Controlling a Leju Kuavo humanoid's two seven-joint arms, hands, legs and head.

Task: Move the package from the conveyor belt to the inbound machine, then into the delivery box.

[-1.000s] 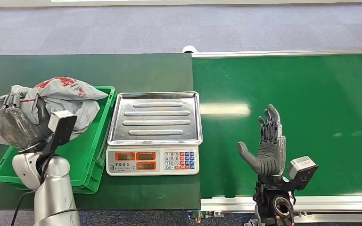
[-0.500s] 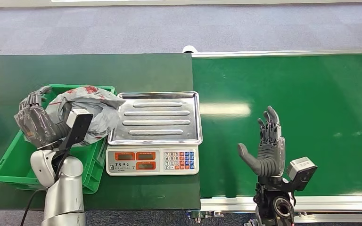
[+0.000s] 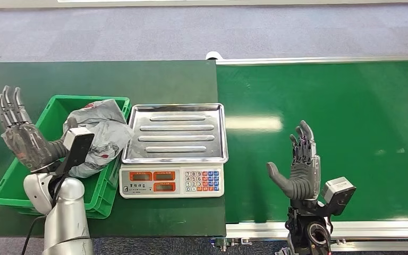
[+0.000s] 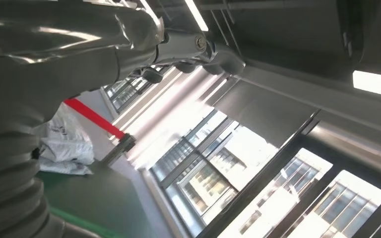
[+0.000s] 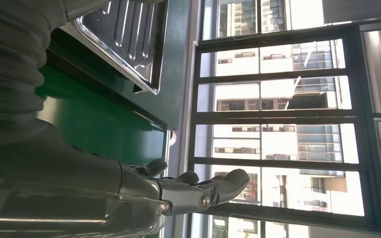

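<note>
- Package (image 3: 100, 135): grey plastic mailer bag, crumpled, lying in the green delivery box (image 3: 10, 183) against the wall nearest the scale, one edge riding up on the rim.
- Handling, judged: soft and light, no stiff shape, and the slick film will slide and bunch under the fingers. A broad grasp across the bulging middle looks better than pinching a loose corner.
- Delivery box sits on the dark table (image 3: 154, 79); the package is all that can be seen in it.
- Inbound machine (image 3: 173, 151): weighing scale with a steel tray, nothing on the tray.
- Conveyor belt (image 3: 350, 106) carries no package near the robot.
- Left hand (image 3: 24, 138): raised over the box's outer side, fingers spread, holding nothing.
- Right hand (image 3: 300, 172): upright over the belt, fingers apart, holding nothing.
- Task looks complete for this package.
</note>
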